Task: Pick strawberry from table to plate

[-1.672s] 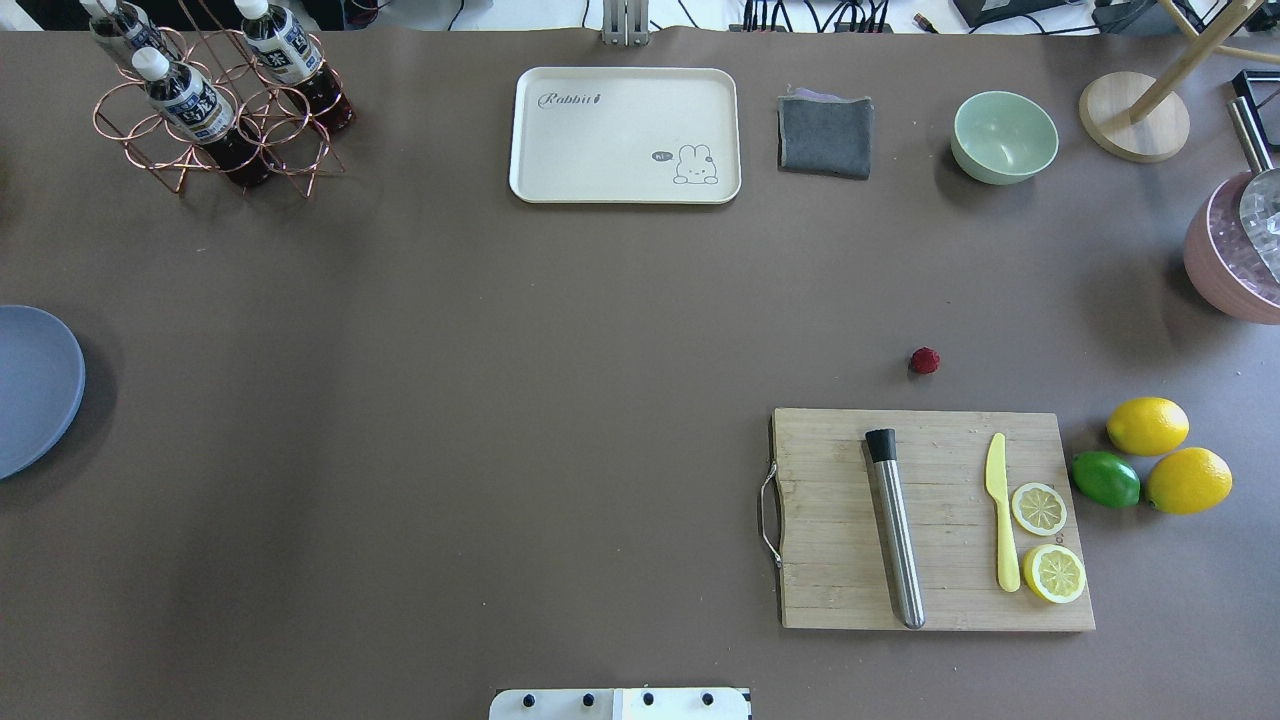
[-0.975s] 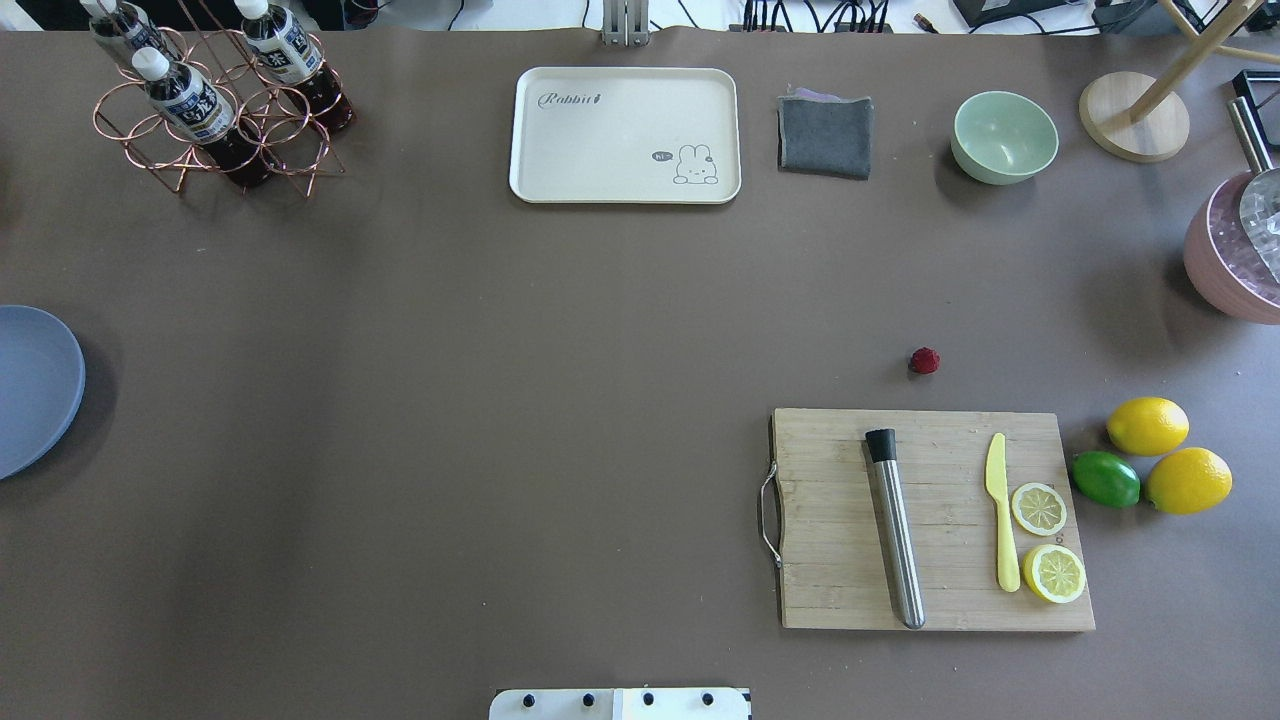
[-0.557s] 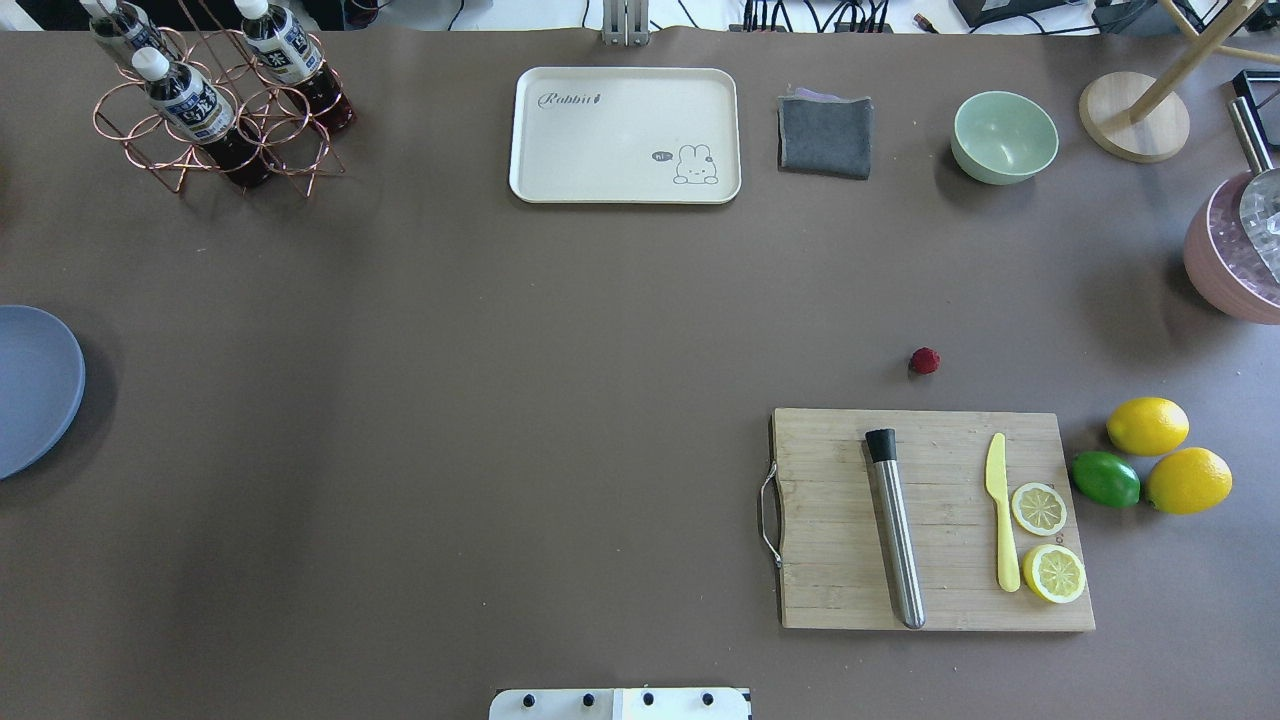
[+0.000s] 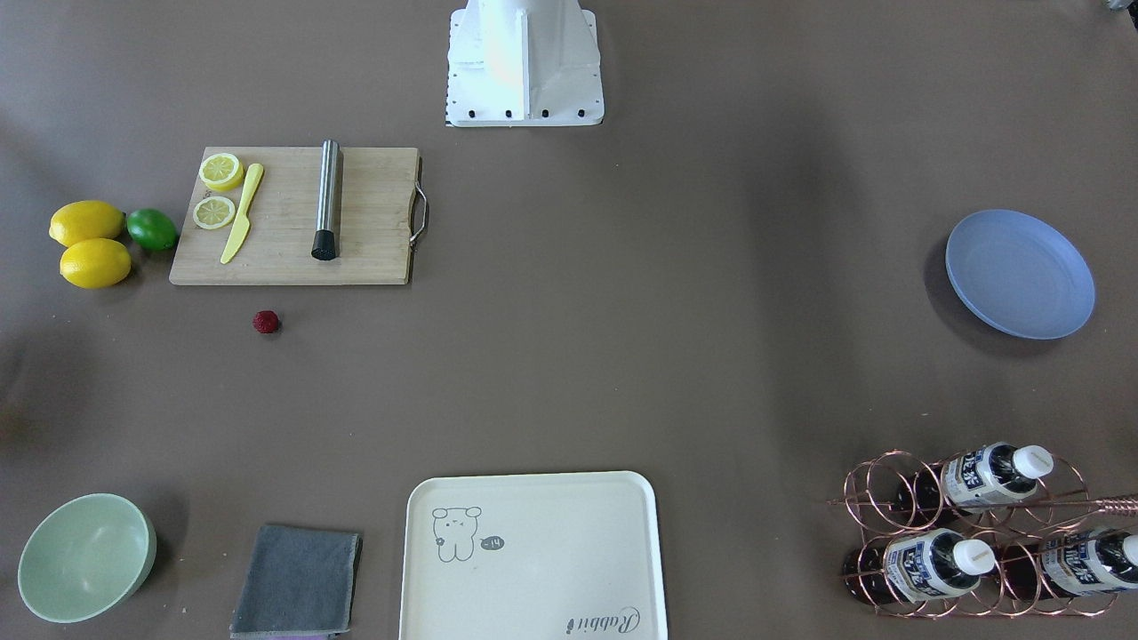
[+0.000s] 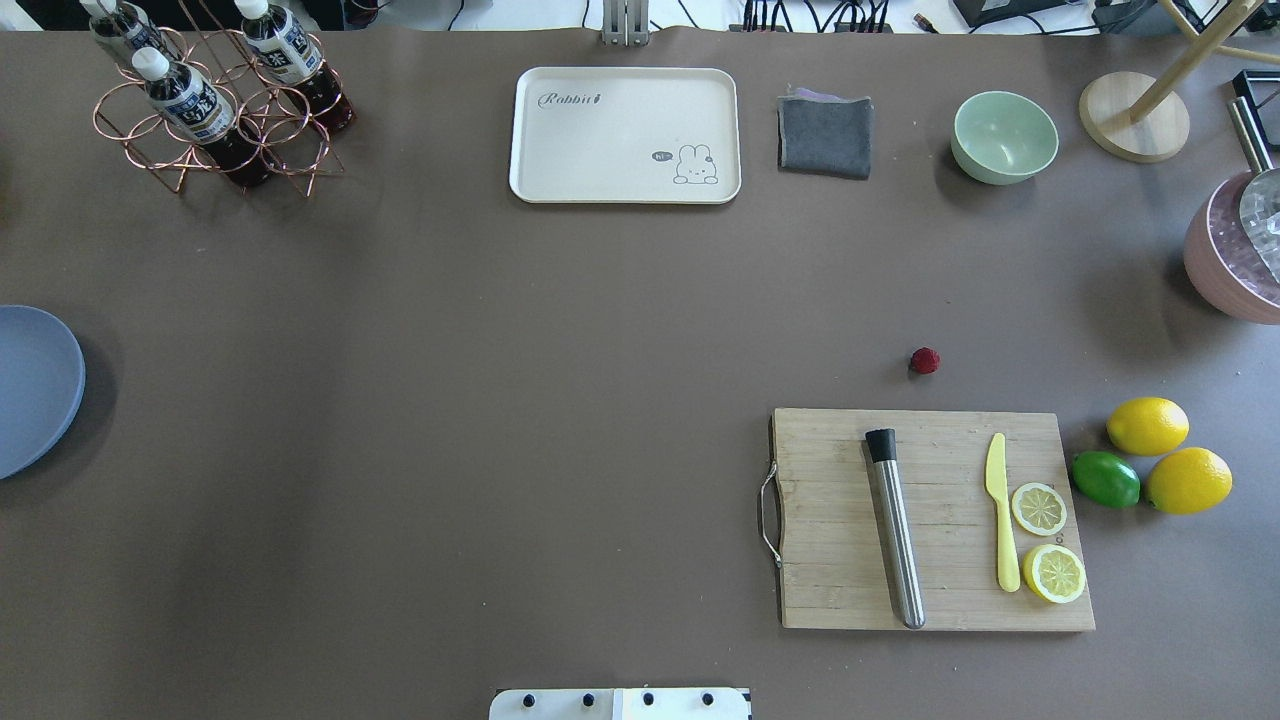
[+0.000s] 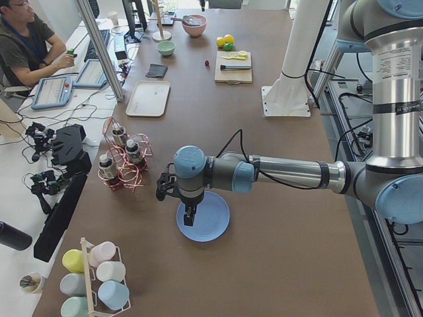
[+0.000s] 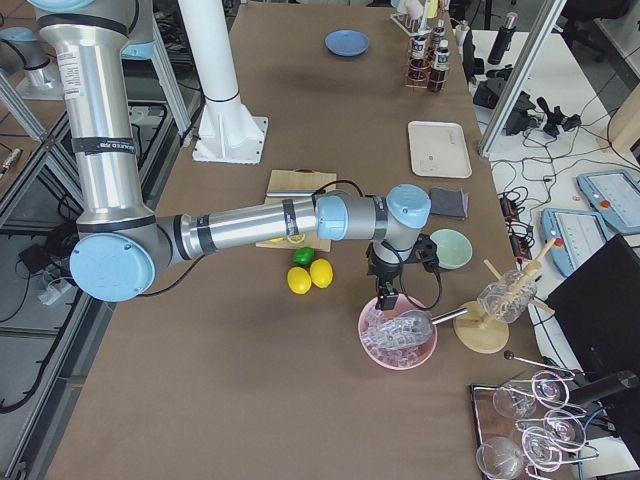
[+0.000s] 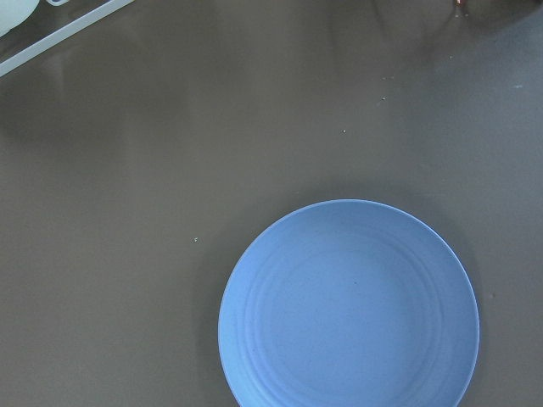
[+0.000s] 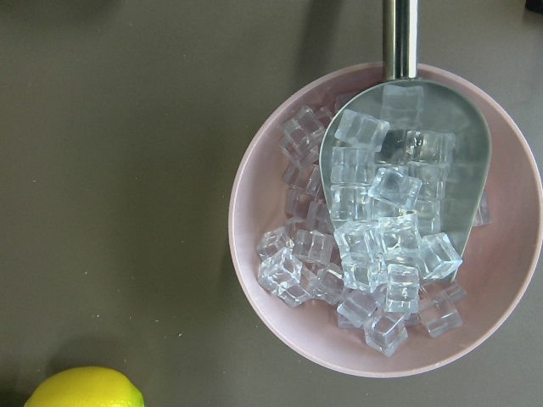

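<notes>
The strawberry (image 5: 924, 361), a tiny dark red berry, lies on the brown table (image 5: 500, 400) just beyond the cutting board's far edge, also seen in the front-facing view (image 4: 266, 322). The pale blue plate (image 4: 1020, 274) sits far off at the table's left end (image 5: 30, 390) and fills the left wrist view (image 8: 348, 305) with nothing on it. My left gripper (image 6: 186, 214) hangs above the plate's (image 6: 213, 214) rim; I cannot tell whether it is open or shut. My right gripper (image 7: 386, 296) hovers over a pink ice bowl; its state cannot be told either.
A wooden cutting board (image 5: 830, 560) carries a steel muddler (image 5: 895, 530), a yellow knife and two lemon slices. Two lemons and a lime (image 5: 1105, 479) lie to its right. The pink ice bowl (image 9: 254, 220) holds a scoop. A cream tray (image 5: 625, 135), grey cloth, green bowl (image 5: 1004, 137) and bottle rack (image 5: 215, 100) line the far edge.
</notes>
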You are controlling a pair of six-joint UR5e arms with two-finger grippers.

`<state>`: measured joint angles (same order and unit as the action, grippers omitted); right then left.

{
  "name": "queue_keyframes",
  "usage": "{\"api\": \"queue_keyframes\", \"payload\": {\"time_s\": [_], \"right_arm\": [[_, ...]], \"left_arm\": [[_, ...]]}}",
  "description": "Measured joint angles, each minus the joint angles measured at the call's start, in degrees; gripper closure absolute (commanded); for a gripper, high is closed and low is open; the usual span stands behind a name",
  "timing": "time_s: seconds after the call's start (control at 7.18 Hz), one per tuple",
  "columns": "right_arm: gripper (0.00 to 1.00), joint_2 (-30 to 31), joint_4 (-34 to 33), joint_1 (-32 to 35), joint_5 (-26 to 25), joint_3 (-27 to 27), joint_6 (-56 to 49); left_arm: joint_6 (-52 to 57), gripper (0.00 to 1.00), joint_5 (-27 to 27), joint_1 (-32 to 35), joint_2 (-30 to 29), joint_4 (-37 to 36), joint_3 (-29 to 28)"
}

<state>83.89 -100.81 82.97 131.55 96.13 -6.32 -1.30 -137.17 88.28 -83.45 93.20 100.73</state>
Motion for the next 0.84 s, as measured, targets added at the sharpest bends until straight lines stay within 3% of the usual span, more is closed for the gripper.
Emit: {"api": "queue_keyframes", "payload": {"time_s": [0.84], "right_arm": [[0.00,0.27,0.02,0.00,1.98,0.14,-0.37]], "left_arm": [[0.12,0.03,-0.16,-0.02,0.14,0.05,-0.05]]}}
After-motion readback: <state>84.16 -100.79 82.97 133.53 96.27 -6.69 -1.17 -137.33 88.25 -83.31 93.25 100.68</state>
